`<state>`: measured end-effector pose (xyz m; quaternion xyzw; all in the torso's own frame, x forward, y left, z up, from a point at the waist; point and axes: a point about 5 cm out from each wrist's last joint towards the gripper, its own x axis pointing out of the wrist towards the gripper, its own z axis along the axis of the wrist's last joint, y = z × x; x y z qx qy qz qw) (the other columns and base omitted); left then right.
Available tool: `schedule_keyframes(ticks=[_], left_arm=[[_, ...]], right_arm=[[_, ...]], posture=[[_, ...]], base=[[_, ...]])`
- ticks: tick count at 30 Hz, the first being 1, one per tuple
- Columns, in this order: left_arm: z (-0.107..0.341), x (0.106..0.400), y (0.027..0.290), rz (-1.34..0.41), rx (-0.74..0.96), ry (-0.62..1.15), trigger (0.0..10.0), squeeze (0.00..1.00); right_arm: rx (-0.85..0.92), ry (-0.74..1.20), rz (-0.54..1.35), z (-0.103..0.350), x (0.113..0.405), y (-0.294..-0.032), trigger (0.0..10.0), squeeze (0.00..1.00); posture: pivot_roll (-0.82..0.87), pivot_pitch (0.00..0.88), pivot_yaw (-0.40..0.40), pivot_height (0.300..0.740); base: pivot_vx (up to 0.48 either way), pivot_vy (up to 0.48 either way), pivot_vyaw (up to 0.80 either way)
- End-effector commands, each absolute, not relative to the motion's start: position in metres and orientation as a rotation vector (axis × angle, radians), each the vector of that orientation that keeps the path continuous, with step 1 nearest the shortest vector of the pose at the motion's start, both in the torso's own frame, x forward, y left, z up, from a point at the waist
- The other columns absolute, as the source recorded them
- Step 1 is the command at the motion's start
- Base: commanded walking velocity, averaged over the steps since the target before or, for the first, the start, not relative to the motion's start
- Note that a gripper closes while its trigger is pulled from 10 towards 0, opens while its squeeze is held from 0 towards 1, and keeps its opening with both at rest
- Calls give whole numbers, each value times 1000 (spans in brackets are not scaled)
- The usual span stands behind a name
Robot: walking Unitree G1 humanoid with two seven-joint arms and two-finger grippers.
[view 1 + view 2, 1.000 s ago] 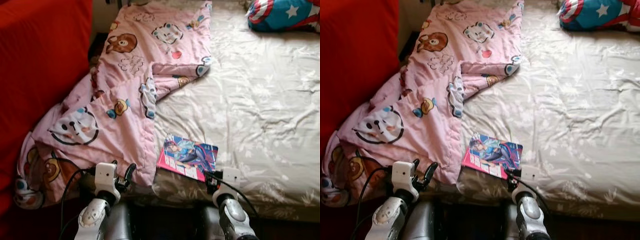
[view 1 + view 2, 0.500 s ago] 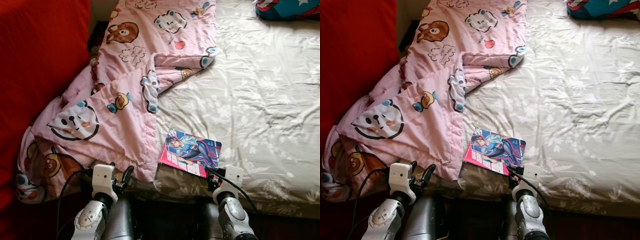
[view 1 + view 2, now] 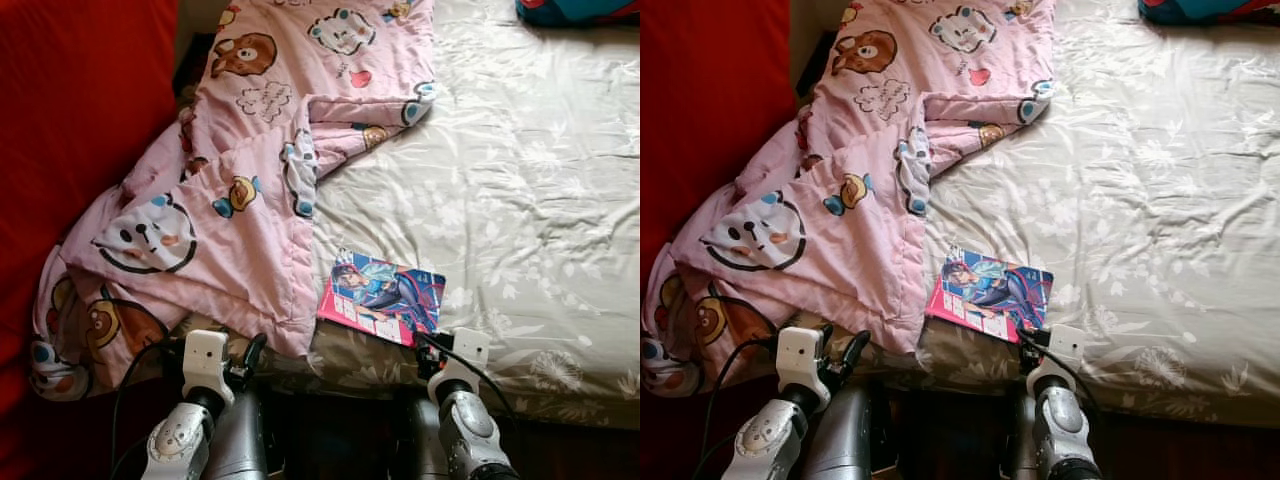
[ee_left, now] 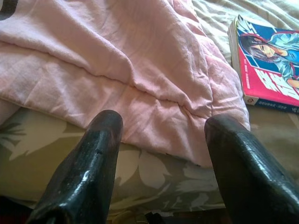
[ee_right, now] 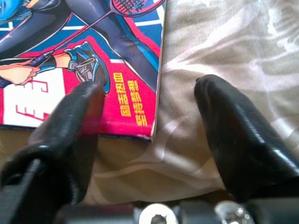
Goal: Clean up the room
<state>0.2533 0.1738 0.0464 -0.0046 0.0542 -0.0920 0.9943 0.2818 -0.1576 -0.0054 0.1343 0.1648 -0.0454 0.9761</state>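
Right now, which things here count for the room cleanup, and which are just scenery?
Job things:
- comic book lying flat near the bed's front edge, right gripper open at its corner
- pink cartoon blanket, rumpled and hanging off the bed, left gripper open before its hem

Just there:
- bedsheet
- red curtain
- blue star-print cushion

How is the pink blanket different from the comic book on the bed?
The pink blanket is soft, crumpled and folded over itself; the comic book is stiff and lies flat. The blanket is far bigger, running up the bed and spilling over its edge, while the book sits wholly on the sheet. The blanket shows cartoon bears; the book's cover shows a drawn figure with a racket. Both rest on the bed, near its front edge, side by side.
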Motion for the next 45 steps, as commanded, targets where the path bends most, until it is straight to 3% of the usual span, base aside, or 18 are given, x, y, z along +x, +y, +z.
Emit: schedule_keyframes(ticks=[1, 6, 7, 8, 9, 26, 45], left_arm=[[40, 247, 176, -188, 6, 147, 10000, 0], [41, 247, 176, -186, 10, 146, 10000, 0], [41, 247, 176, -185, 12, 147, 10000, 0], [41, 247, 177, -185, 13, 147, 10000, 0], [41, 247, 177, -186, 15, 148, 10000, 0], [40, 244, 177, -193, 26, 156, 10000, 0], [40, 240, 178, -211, 49, 166, 10000, 0]], right_arm=[[294, 346, -101, -11, 276, -158, 10000, 1000], [301, 328, -85, -7, 279, -157, 10000, 988], [297, 323, -88, -6, 280, -158, 10000, 749], [294, 319, -90, -6, 281, -159, 10000, 749], [289, 317, -94, -4, 282, -160, 10000, 0], [354, 266, -49, 2, 287, -166, 10000, 0], [536, 325, 66, -9, 278, -149, 10000, 0]], posture=[[46, 279, 25, 587], [54, 284, 30, 587], [54, 284, 31, 587], [53, 284, 31, 587], [52, 286, 32, 587], [61, 291, 42, 587], [67, 297, 52, 587]], base=[[0, 0, 0], [0, 0, 0], [0, 0, 0], [0, 0, 0], [0, 0, 0], [0, 0, 0], [0, 0, 0]])
